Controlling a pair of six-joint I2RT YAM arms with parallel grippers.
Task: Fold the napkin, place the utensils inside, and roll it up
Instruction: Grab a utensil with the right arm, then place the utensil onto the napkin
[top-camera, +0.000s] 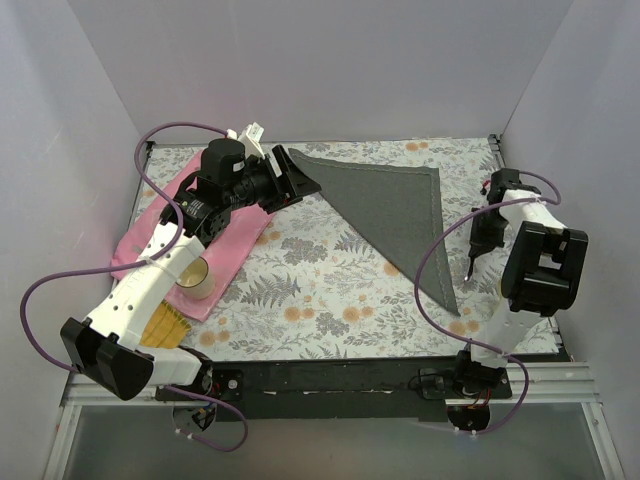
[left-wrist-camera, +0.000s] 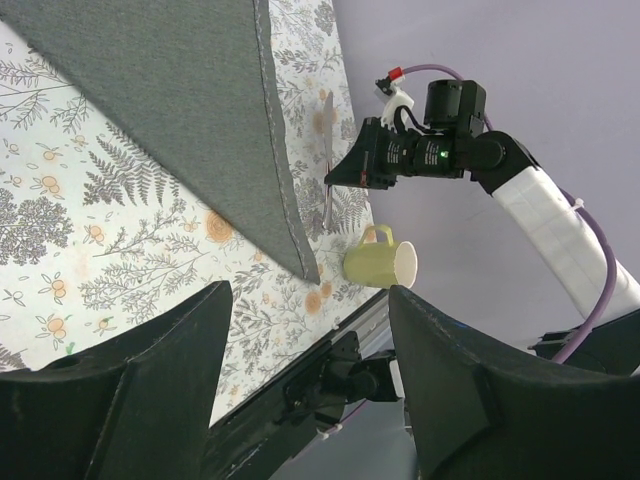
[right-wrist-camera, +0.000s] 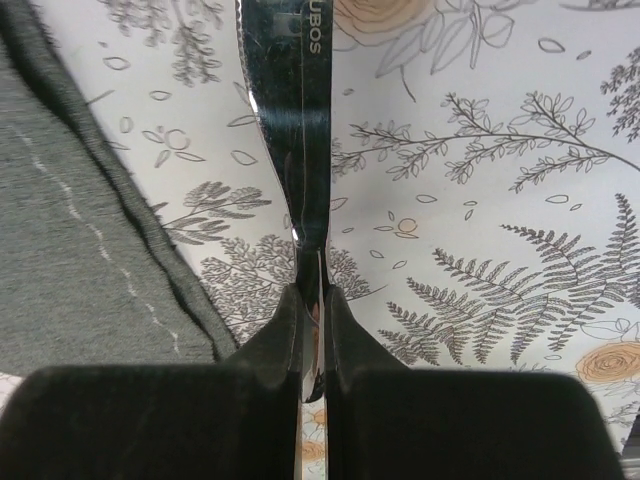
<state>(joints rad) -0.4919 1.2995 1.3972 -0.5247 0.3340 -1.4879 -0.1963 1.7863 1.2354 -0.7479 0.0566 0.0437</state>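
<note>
One table knife (right-wrist-camera: 290, 120) is clamped in the right gripper (right-wrist-camera: 311, 300), its long axis running crosswise to the fingers. The napkin (top-camera: 395, 205), folded to a triangle, lies flat just to the knife's left (hemmed edge nearest), so the right arm is the nearer. The left gripper (left-wrist-camera: 308, 298), jaws apart, hangs at the napkin's far corner.

napkin (top-camera: 395, 215) back centre | placemat (top-camera: 238, 250) left, cup (top-camera: 197, 278) on it | knife (right-wrist-camera: 295, 120) right of napkin

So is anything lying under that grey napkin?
Cannot tell: the napkin covers whatever is beneath. Around it only the floral table cover shows. The knife is outside it, clamped in the right gripper.
</note>
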